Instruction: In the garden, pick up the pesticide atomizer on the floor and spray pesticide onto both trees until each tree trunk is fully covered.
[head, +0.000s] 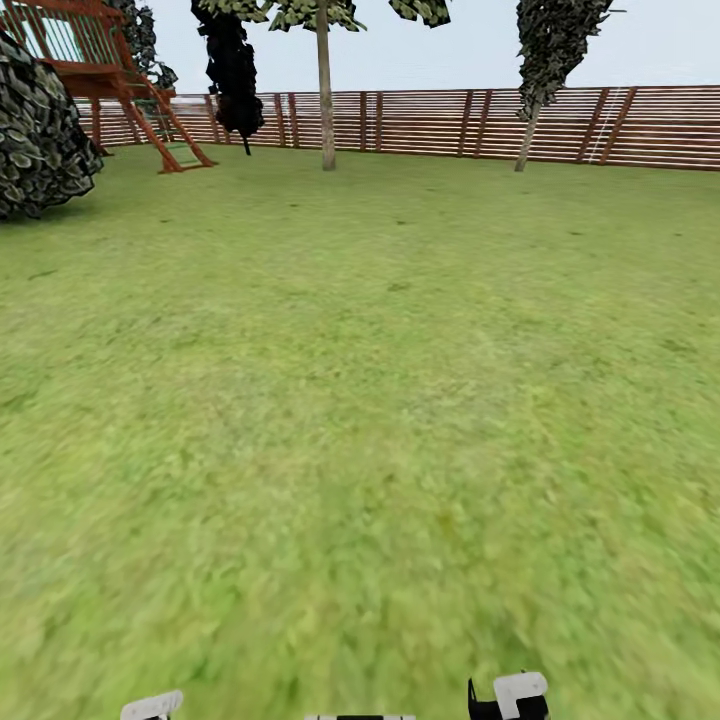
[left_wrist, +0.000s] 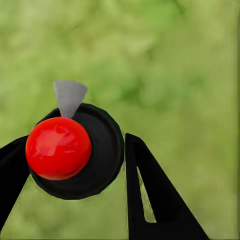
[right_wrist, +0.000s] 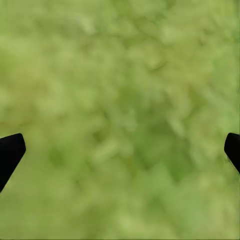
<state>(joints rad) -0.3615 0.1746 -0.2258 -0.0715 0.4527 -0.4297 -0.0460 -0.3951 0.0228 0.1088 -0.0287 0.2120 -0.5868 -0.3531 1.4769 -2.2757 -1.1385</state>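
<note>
Ahead, open lawn (head: 360, 400) runs to a thin-trunked tree (head: 325, 100), play tower (head: 100, 70) and fence (head: 450, 122), while my left jaws (left_wrist: 75, 165) grip the red-capped atomizer (left_wrist: 59, 148); right jaws (right_wrist: 120, 150) gape over grass.

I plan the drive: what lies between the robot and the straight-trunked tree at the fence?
In the head view, bare lawn lies up to the tree trunk; nothing stands between.

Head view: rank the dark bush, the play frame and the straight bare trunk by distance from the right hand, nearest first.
1. Dark bush, at the left edge, nearest the right hand.
2. Play frame, behind the bush, far left.
3. Straight bare trunk, by the fence, centre; close to the frame.
</note>
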